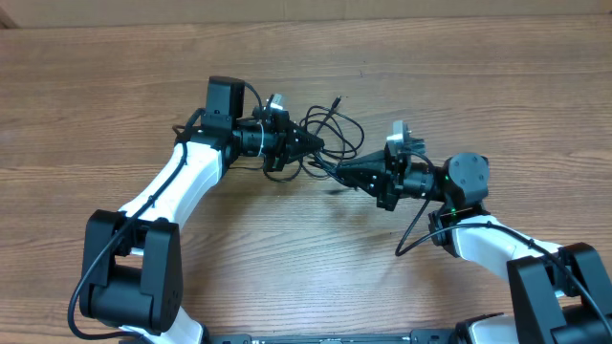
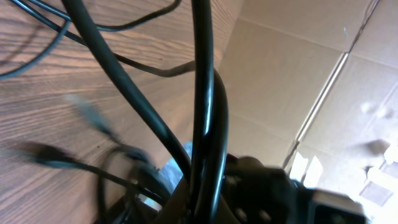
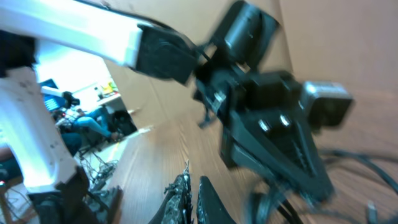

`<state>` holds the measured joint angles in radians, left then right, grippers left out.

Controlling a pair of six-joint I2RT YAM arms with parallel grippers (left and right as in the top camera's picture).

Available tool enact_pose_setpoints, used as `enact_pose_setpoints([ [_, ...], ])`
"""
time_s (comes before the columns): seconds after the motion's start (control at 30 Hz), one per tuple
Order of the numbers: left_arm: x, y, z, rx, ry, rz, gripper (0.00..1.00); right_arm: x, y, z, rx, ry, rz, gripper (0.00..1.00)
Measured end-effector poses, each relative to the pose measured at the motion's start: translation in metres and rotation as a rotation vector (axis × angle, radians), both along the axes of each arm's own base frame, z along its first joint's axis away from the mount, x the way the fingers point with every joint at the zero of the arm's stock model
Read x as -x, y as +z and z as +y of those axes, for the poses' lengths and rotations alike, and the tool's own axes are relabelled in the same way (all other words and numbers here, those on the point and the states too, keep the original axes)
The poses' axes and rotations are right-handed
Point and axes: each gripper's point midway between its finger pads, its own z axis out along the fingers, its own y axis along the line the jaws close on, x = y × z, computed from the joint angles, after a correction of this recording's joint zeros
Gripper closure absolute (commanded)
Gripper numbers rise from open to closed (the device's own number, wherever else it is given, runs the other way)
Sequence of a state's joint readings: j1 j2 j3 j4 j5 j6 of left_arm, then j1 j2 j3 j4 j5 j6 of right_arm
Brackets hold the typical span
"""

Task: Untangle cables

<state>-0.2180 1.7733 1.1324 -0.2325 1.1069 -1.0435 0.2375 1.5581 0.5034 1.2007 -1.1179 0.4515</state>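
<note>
black cables (image 1: 333, 129) looped in a loose tangle on the wooden table (image 1: 115, 86), between both arms. left gripper (image 1: 314, 145) fully closed, clamped on strands at the tangle's left edge. right gripper (image 1: 341, 170) fully closed at its lower edge; unclear whether holding a strand.

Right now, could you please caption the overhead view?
Left gripper and right gripper, both shut, meet at tangled black cables on a wooden table.

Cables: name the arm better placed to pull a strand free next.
Left, probably: the left gripper, shut, sits among the looped cables; the right gripper, also shut, is at their lower edge.
</note>
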Motion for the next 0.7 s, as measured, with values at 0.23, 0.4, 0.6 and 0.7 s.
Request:
enact_pose_setpoints([
  [0.23, 0.001, -0.006, -0.007, -0.036, 0.003, -0.008, 0.96, 0.008, 0.024, -0.002, -0.072, 0.027, 0.007, 0.96],
  [0.4, 0.003, -0.006, -0.011, -0.039, -0.005, -0.009, 0.96, 0.005, 0.016, -0.001, -0.060, 0.027, 0.078, 0.95],
  [0.6, 0.004, -0.004, -0.011, -0.029, -0.014, -0.014, 0.96, -0.008, -0.018, -0.006, 0.020, -0.020, 0.158, 0.55],
  [0.7, 0.006, -0.003, -0.011, -0.020, -0.025, -0.021, 0.96, -0.014, -0.029, -0.014, 0.051, -0.050, 0.155, 0.50],
])
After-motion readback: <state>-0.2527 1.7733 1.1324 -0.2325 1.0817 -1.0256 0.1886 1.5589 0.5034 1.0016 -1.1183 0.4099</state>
